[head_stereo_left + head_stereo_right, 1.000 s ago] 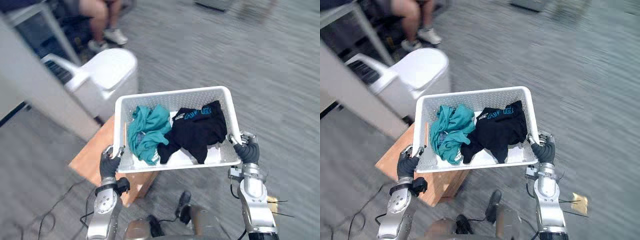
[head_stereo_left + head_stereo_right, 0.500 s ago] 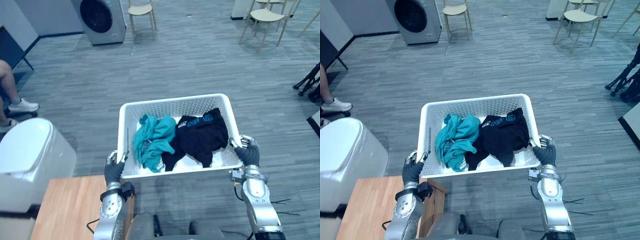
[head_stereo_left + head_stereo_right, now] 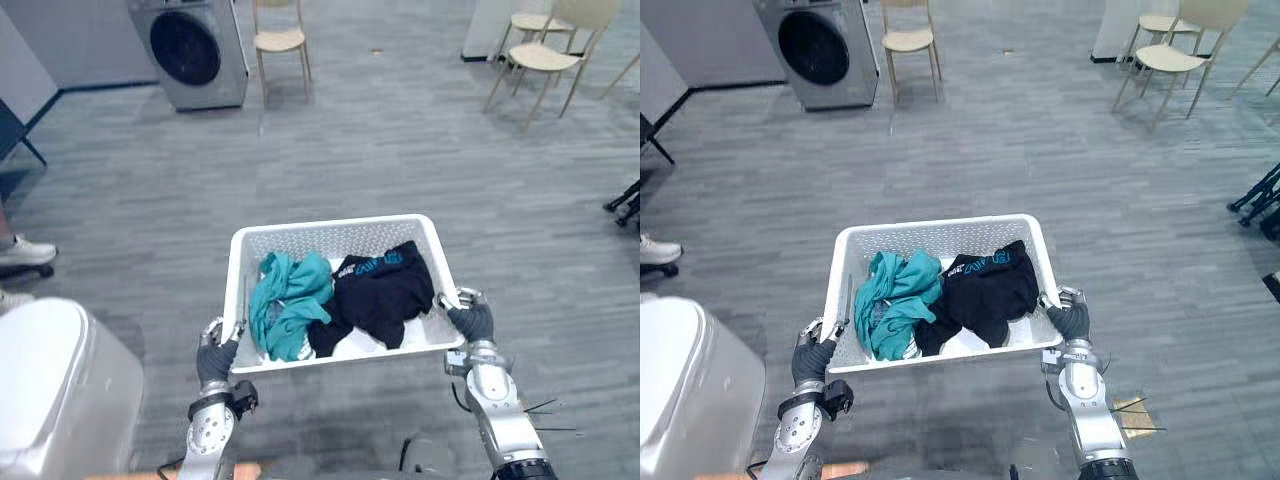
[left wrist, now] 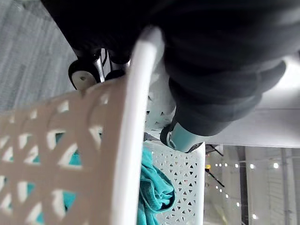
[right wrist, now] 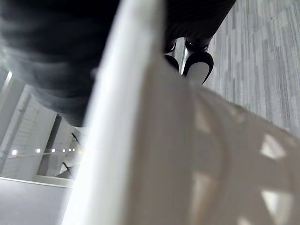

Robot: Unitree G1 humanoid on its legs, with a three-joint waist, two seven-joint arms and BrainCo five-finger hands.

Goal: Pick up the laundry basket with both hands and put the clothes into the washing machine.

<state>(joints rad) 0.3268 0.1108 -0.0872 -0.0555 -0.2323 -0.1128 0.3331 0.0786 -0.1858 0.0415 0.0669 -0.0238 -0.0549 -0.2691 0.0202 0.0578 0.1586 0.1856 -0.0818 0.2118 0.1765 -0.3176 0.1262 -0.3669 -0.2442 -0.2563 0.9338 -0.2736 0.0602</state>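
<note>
I hold a white perforated laundry basket (image 3: 335, 233) in the air before me. Inside lie a teal garment (image 3: 288, 305) on the left and a black garment (image 3: 378, 295) on the right. My left hand (image 3: 216, 358) is curled round the basket's left rim (image 4: 133, 126), and my right hand (image 3: 472, 322) is curled round the right rim (image 5: 122, 117). A grey washing machine (image 3: 190, 50) with a round dark door stands far off at the upper left, its door closed.
A white bin (image 3: 55, 390) stands close at my lower left. Pale wooden chairs stand beside the washing machine (image 3: 280, 40) and at the far right (image 3: 545, 55). A person's shoe (image 3: 22, 252) shows at the left edge. Grey floor lies between me and the machine.
The camera has shifted, so the washing machine sits more fully in view and the white bin has slid lower left. The wooden table has nearly left view. Both hands still hold the basket.
</note>
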